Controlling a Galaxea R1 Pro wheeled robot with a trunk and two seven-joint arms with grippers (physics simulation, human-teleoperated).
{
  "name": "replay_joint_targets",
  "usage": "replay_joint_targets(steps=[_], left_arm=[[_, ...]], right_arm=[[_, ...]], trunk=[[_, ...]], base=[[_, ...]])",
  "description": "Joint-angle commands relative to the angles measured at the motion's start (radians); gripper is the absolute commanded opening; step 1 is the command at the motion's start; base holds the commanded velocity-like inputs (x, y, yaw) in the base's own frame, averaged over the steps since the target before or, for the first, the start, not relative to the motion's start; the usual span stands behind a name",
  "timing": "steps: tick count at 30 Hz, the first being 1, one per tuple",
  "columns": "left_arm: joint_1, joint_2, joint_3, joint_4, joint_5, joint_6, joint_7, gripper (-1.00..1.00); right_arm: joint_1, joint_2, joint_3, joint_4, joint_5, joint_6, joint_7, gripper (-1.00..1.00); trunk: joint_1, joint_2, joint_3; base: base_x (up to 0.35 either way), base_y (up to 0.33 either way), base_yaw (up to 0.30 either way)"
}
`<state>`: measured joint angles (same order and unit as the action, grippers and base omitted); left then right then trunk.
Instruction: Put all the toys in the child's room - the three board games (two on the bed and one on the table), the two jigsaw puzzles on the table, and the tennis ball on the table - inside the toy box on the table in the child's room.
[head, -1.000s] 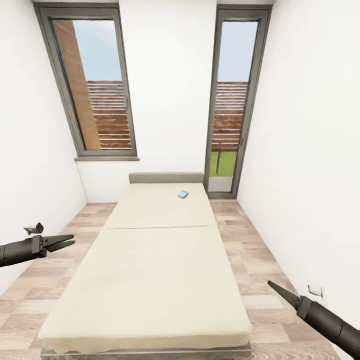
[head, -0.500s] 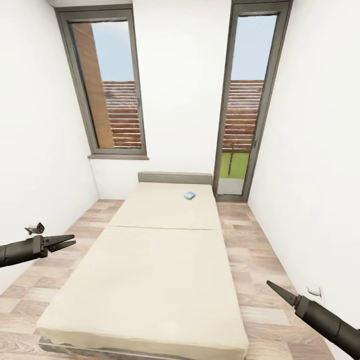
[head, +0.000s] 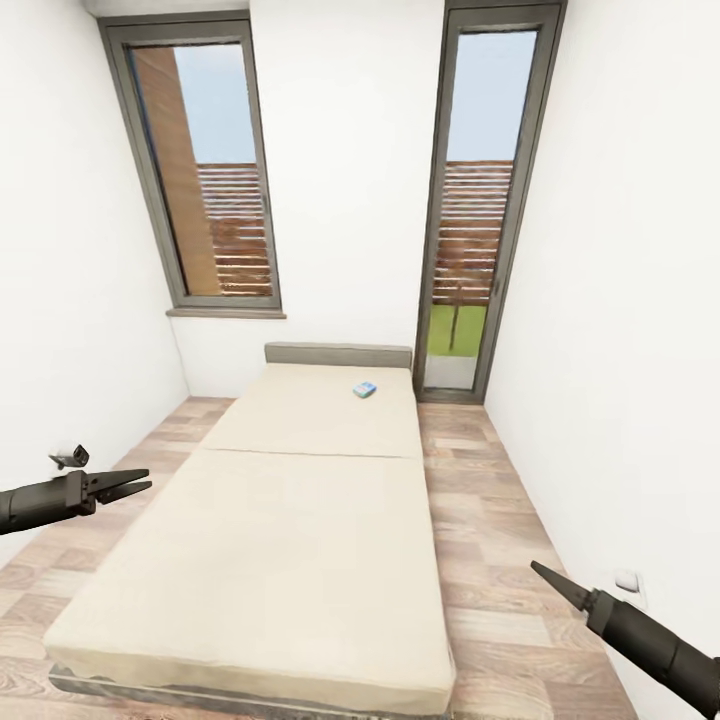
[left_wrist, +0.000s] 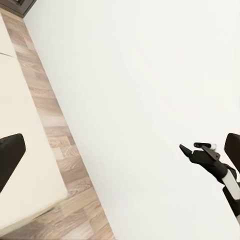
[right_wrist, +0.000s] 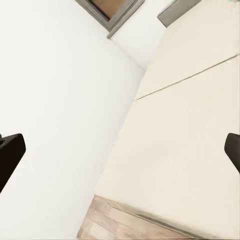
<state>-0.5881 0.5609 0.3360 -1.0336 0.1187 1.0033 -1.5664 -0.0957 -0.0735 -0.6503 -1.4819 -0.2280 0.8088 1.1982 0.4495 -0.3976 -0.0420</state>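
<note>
Pincers frame our view: the left pincer (head: 135, 484) with fingers slightly parted and empty, the right pincer (head: 545, 576) wide open. Beyond, on the bed (head: 290, 520) near its headboard (head: 338, 355), lies a blue board game (head: 365, 389).

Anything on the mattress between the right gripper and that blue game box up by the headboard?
No. In the head view, only bare beige mattress lies between the right gripper and the blue game box.
</note>
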Motion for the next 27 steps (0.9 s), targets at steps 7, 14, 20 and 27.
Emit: replay_joint_targets(steps=[7,14,20,27], left_arm=[[-0.001,0.0,0.0,0.0,-0.001,0.011,-0.004,1.0],[-0.001,0.0,0.0,0.0,-0.001,0.011,-0.004,1.0],[-0.001,0.0,0.0,0.0,-0.002,0.011,-0.004,1.0],[-0.001,0.0,0.0,0.0,-0.002,0.011,-0.004,1.0]], right_arm=[[-0.001,0.0,0.018,0.0,-0.004,0.03,-0.072,1.0],[-0.004,-0.005,0.117,-0.024,-0.003,0.107,-0.229,1.0],[-0.004,-0.003,0.157,-0.048,-0.009,0.122,-0.348,1.0],[-0.003,-0.001,0.172,-0.057,-0.02,0.124,-0.372,1.0]], trunk=[[0.0,-0.002,-0.002],[0.0,-0.002,-0.002],[0.0,-0.002,-0.002],[0.0,-0.002,-0.002]], base=[[-0.048,-0.096,0.001],[-0.011,-0.022,0.0],[-0.002,-0.005,0.0],[0.0,-0.001,0.0]])
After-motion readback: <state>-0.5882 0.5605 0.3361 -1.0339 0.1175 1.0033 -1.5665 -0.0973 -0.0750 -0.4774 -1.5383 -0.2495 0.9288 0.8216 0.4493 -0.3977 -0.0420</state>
